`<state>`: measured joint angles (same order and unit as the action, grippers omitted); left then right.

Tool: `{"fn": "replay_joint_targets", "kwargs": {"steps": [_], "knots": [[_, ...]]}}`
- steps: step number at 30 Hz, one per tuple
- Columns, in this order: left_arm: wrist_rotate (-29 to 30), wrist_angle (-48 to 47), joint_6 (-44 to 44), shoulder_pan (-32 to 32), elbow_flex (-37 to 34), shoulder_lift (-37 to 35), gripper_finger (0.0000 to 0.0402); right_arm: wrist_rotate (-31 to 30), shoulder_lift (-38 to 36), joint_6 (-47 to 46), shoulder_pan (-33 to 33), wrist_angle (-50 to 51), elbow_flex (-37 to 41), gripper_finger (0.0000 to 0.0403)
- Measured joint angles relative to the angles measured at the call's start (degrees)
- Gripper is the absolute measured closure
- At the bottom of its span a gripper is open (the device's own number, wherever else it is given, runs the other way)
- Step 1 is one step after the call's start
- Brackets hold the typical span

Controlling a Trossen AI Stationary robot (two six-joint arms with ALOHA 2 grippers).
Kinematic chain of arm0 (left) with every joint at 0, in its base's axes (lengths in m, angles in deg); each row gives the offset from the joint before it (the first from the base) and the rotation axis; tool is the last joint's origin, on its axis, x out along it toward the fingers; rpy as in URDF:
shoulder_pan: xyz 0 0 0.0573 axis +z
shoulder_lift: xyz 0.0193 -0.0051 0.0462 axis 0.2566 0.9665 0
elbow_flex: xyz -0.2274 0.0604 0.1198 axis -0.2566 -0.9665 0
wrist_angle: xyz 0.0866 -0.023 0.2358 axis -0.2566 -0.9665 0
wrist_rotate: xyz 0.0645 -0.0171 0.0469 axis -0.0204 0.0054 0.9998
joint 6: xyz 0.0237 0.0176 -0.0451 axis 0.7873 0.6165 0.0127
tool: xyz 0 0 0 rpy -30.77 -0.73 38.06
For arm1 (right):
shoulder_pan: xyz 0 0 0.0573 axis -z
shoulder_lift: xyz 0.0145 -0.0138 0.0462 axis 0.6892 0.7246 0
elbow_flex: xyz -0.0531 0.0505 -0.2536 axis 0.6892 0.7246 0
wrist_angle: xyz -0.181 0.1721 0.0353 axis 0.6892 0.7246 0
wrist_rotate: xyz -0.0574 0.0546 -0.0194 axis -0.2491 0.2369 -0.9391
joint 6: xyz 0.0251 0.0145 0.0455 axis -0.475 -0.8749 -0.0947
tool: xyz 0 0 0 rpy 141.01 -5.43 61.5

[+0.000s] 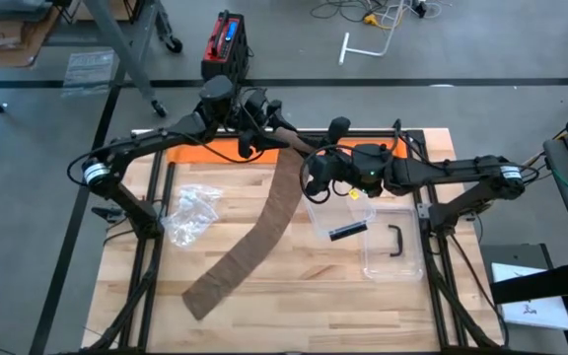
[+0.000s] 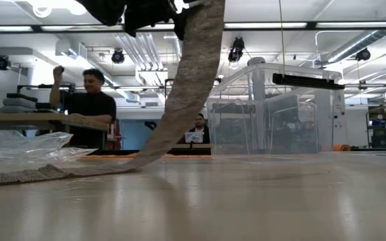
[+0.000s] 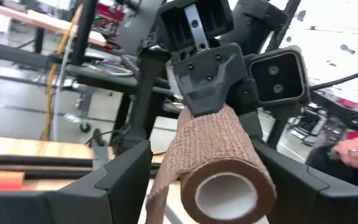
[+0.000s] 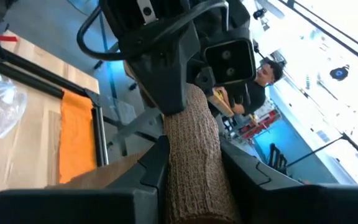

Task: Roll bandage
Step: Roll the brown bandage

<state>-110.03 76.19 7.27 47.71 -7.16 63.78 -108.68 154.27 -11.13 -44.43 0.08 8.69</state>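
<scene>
A brown bandage is partly wound into a roll (image 3: 219, 149) on a white core (image 3: 225, 194), held above the table's far middle. Its loose tail (image 1: 264, 227) hangs down slanting, and its free end (image 1: 203, 292) lies flat on the wooden table near the left front. The tail also shows in the low view (image 2: 193, 73). My left gripper (image 1: 276, 136) and my right gripper (image 1: 310, 166) meet at the roll from opposite ends, and only my right gripper is shut on it. In the right wrist view the roll (image 4: 194, 149) runs between that gripper's fingers. My left gripper is open, with the roll's near end (image 3: 253, 163) loose between its two fingers, which lie along the roll, one on each side. It comes in about level from the table's left. The roll is lifted clear, with the tail hanging below. My right gripper pinches the roll's opposite end (image 4: 191, 177) between its two fingers, which also lie along the roll. It comes in about level from the table's right, facing my left gripper. The roll stays clear of the table.
A clear plastic box (image 1: 400, 264) with a black handle stands at the right, with a black pen-like thing (image 1: 348, 231) beside it. A crumpled clear bag (image 1: 190, 212) lies at the left. An orange sheet (image 1: 215, 150) lies at the far edge. People are in the room behind (image 2: 89, 100).
</scene>
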Motion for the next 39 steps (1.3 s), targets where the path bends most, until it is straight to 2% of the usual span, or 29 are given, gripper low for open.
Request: {"fn": "replay_joint_targets", "kwargs": {"steps": [5, 15, 26, 31, 39], "knots": [[-2.39, 4.06, -3.3, 0.13, -0.04, 1.33, 0.0159, 0.11, 0.0, 0.08, 0.0, 1.3, 0.0, 0.0305], [-4.94, 4.48, -6.15, 1.73, -0.04, 1.77, 0.0194, -0.24, 0.0, 0.61, 0.04, 1.83, 0.0, 0.0307], [-5.22, 5.12, -5.26, 1.77, -0.04, 1.77, 0.0265, -0.27, 0.0, 0.14, 0.04, 1.83, 0.0, 0.0304], [-5.19, 5.66, -4.34, 1.84, -0.04, 1.79, 0.0284, 0.04, -0.02, -2.92, 0.02, 1.79, -0.02, 0.0272], [-5.18, 5.67, 4.88, 1.91, -0.07, 1.21, 0.0285, 1.08, -1.31, -20.76, -0.8, 3.64, -0.09, 0.0187]]}}
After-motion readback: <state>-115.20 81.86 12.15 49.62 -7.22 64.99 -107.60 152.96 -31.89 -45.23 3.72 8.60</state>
